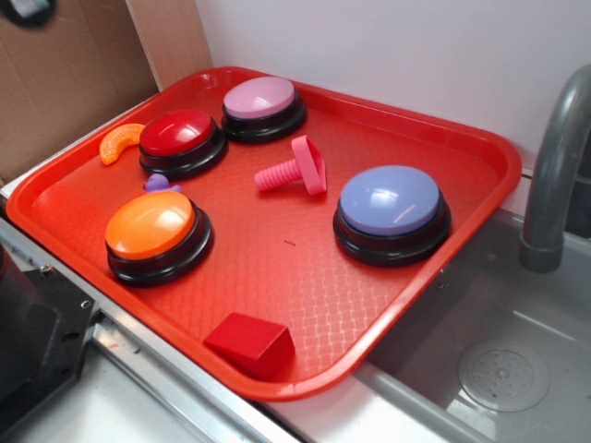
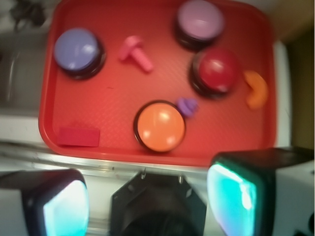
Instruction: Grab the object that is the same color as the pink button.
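Observation:
The hot-pink toy bolt, the object, lies on its side near the middle of the red tray, ribbed shaft pointing left in the exterior view. The pale pink button stands at the tray's far edge, behind the bolt. My gripper shows only in the wrist view, high above the tray's near rim and well short of the bolt. Its two fingers with cyan pads stand wide apart and hold nothing.
On the tray stand a periwinkle-blue button, a red button and an orange button. A red wedge block, an orange slice piece and a small purple piece lie there too. A faucet and sink sit right.

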Motion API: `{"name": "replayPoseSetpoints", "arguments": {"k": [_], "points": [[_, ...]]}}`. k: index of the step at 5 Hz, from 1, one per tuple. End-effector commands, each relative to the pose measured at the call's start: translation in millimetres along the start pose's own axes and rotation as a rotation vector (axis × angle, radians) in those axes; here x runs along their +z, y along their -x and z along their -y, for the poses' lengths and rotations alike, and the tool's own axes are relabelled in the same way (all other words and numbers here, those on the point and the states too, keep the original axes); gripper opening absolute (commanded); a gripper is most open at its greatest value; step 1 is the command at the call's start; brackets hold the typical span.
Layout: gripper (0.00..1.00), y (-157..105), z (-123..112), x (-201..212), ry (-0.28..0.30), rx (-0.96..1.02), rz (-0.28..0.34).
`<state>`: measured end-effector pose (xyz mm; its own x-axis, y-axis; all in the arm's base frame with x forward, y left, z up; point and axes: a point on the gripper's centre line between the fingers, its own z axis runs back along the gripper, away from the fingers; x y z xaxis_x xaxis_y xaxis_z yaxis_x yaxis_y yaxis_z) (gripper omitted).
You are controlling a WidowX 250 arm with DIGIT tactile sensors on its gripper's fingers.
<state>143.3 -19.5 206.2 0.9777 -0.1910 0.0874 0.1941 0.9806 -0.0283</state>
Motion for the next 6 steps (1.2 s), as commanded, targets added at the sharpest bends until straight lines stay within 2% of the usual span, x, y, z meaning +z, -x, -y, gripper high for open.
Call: {"name": "replayPoseSetpoints", "arguments": {"k": [1, 2, 3, 4, 6], "points": [[1.00, -38.9, -6.3, -47.9, -0.029, -0.276, 0.109], [1.00, -67.2, -17.9, -92.6, -0.072, -0.439, 0.145], [1.00, -91.8, -14.4, -132.5, -0.124, -0.537, 0.198], [1.00, -106.8, -12.6, -162.1, -0.100, -0.541, 0.241], [1.00, -123.9, -2.1, -193.0, 0.029, -0.565, 0.268]]}}
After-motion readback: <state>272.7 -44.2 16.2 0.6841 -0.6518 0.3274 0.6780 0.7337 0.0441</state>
